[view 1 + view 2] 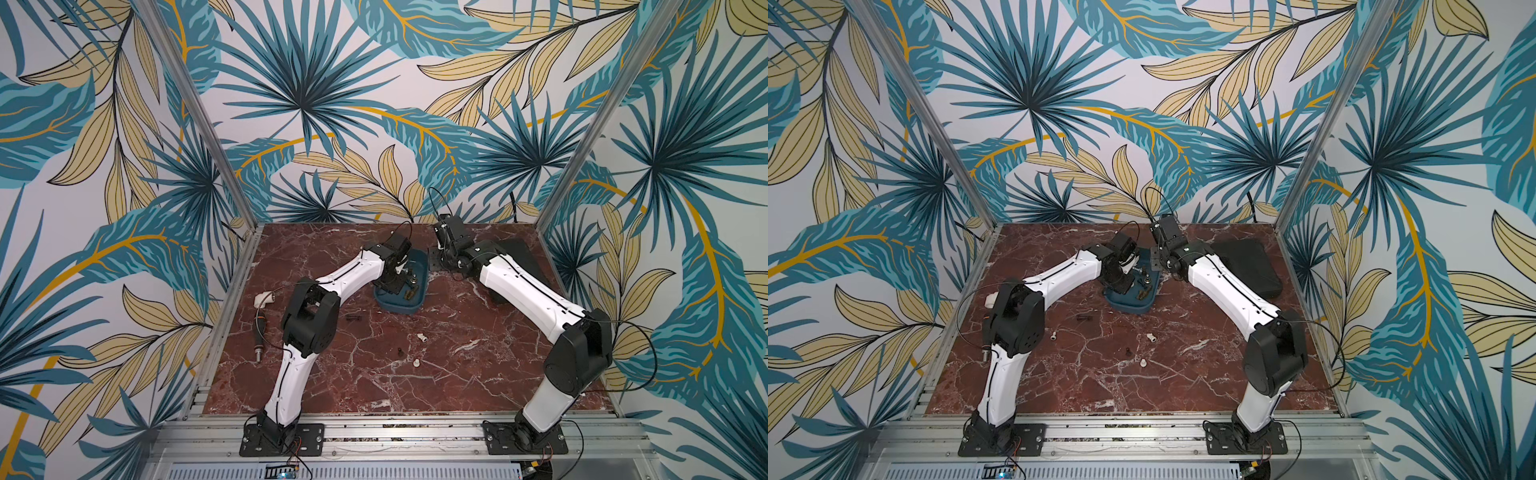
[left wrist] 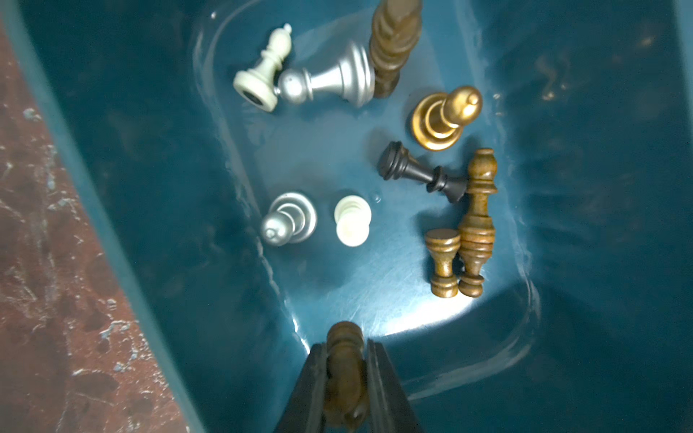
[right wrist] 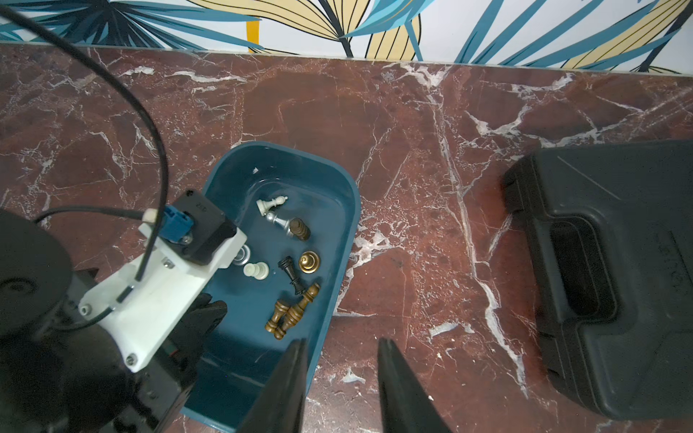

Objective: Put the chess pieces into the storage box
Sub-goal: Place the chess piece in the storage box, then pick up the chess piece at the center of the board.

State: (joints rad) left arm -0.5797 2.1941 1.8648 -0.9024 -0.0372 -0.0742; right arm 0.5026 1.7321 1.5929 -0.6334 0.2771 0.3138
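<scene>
White plastic chess pieces (image 1: 422, 337) lie loose on the red marble table (image 1: 374, 386). Beyond, the left gripper (image 2: 345, 344) clamps a brown wooden piece (image 2: 343, 331) over the teal plastic storage box (image 3: 348, 210), which holds several more. The right gripper (image 3: 341, 345) has its jaws apart and empty at the box's rim.

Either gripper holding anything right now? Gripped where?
Left gripper pinches a brown wooden chess piece by its middle, over the storage box. Right gripper holds nothing.

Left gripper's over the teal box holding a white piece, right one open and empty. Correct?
Not white: the left wrist view shows the piece in the left gripper is brown. It is over the storage box; the right gripper is open and empty.
</scene>
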